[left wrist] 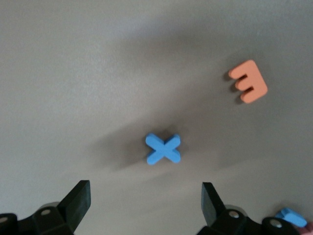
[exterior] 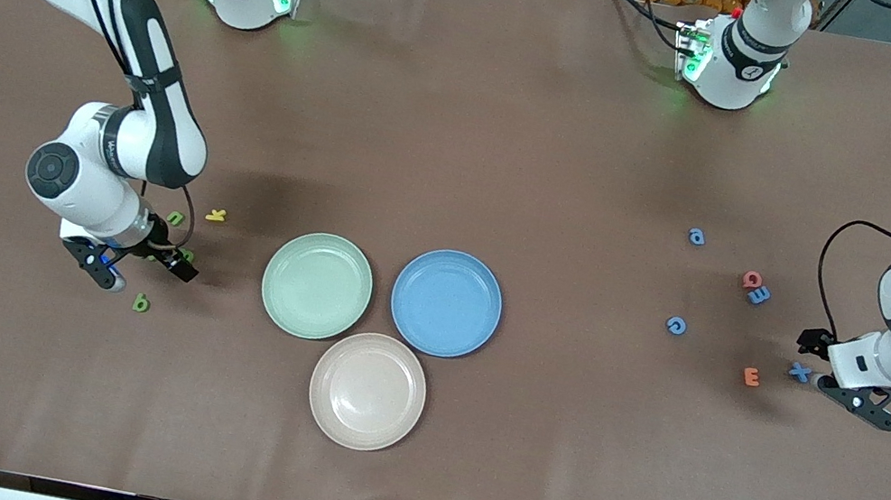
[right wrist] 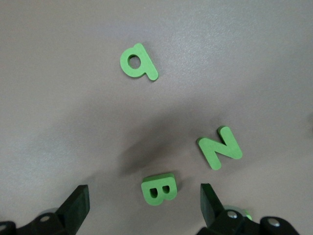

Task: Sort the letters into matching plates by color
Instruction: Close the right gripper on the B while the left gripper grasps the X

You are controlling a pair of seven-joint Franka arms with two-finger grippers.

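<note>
While flat, blue X [left wrist: 163, 149] diagonal-armed.

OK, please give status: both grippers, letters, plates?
Left gripper open over blue X. Right gripper open over green B. Plates hold no letters. Nothing blocking.

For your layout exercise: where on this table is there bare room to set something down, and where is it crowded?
Bare: the brown cloth between the arms' bases and the plates, and the strip nearer the camera than the beige plate. Crowded: the green letters under the right hand, and the blue X by the left hand.
</note>
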